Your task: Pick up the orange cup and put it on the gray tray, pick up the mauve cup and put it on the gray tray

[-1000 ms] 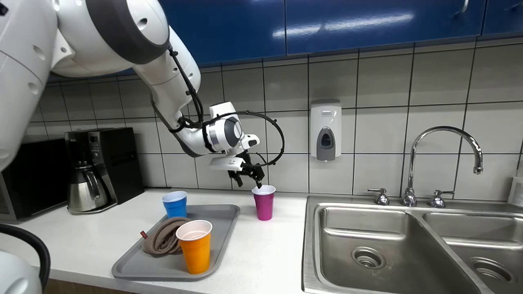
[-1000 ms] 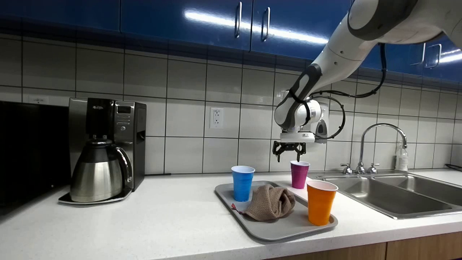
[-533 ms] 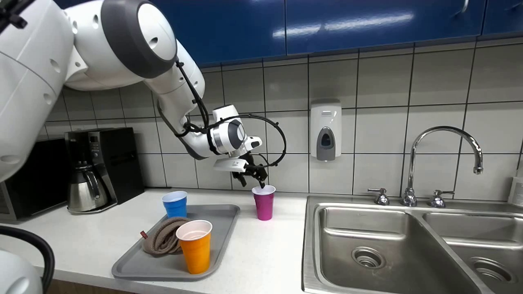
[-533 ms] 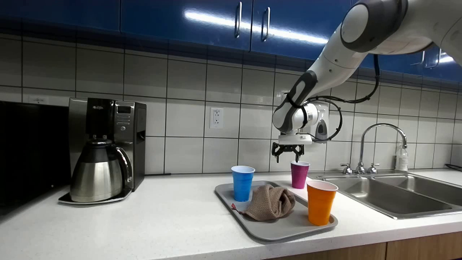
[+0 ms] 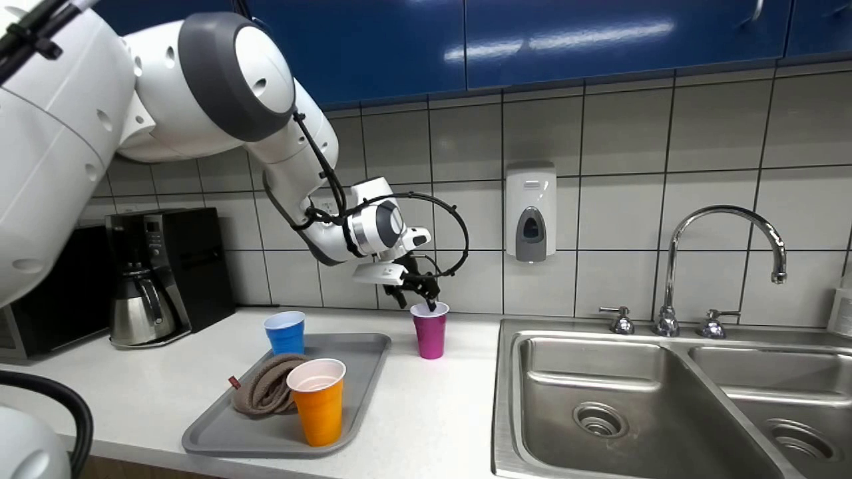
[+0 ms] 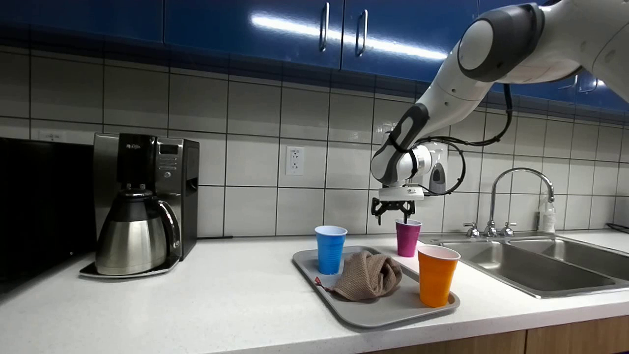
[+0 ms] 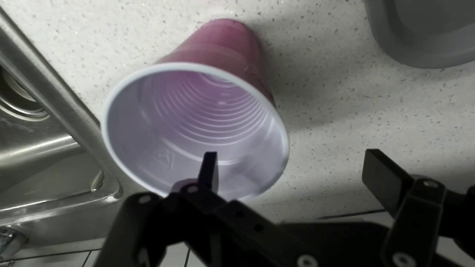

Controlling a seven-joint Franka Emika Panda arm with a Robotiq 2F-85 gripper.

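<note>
Gray tray (image 5: 363,366) has the orange plastic cup (image 5: 318,406) upright on it. Next, end effector (image 5: 417,305) wide open, gripping nothing, one finger (image 7: 211,168) over or just inside the mauve plastic cup (image 5: 430,338), can't tell. That's upright on the countertop (image 5: 426,412), probably light, slick, squeezy; I'd pinch one wall at the rim, gently. Magenta outside, white inside.

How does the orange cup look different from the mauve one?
The orange cup is bright orange; the mauve cup is pink-purple. The orange cup stands on the gray tray, the mauve cup on the countertop. One of the fingers is at the mauve cup's mouth; the orange cup has none near it. Both are upright, tapered and pale inside.
</note>
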